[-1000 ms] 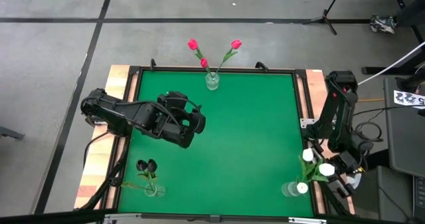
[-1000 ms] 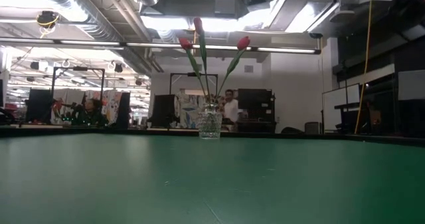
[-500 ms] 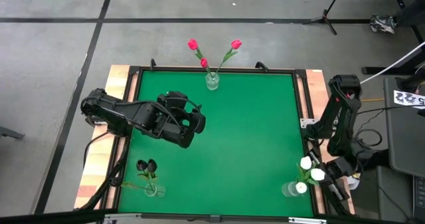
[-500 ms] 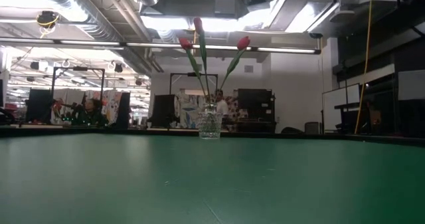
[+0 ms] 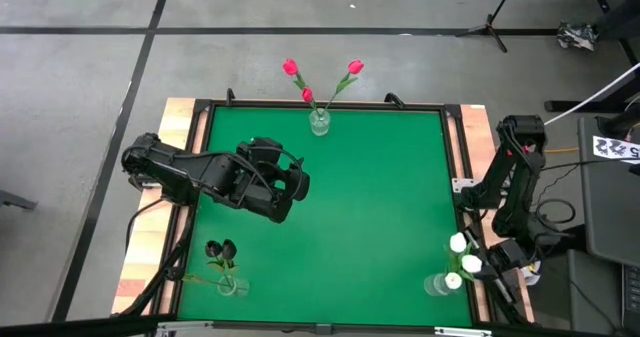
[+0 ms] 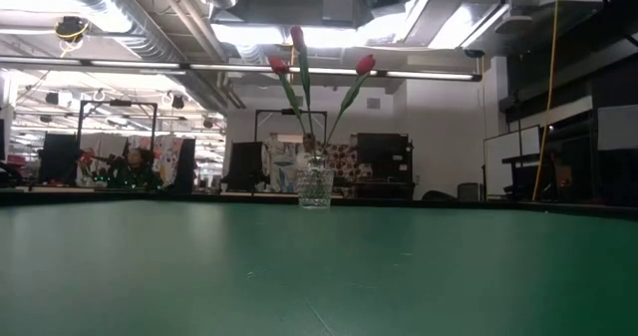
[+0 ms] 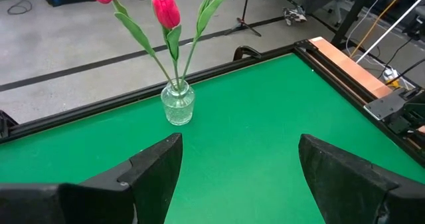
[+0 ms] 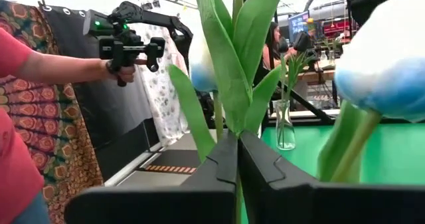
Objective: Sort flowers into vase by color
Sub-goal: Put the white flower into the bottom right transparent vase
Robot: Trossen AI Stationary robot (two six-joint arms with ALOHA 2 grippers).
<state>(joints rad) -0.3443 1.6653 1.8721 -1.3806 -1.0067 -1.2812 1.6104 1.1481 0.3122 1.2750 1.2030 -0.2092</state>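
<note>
A green table (image 5: pixel 350 197) seen from above holds three small glass vases, and the sorting looks nearly finished. The far-edge vase (image 5: pixel 319 123) holds three pink-red tulips (image 5: pixel 290 67). The vase near the left front corner (image 5: pixel 232 285) holds three near-black tulips (image 5: pixel 221 249). The vase near the right front corner (image 5: pixel 436 284) holds two white tulips (image 5: pixel 454 281). The right gripper (image 5: pixel 495 260), just beside that vase, is clamped on the stem of one more white tulip (image 5: pixel 470 264), seemingly not yet in the vase. The left gripper (image 5: pixel 285 192) hovers over the table's left middle, fingers spread apart, empty. No loose flowers lie on the felt. Grey concrete floor (image 5: pixel 80 87) surrounds the table; beyond it is a lit workshop, where a person's hand (image 8: pixel 126 71) holds a camera rig.
</note>
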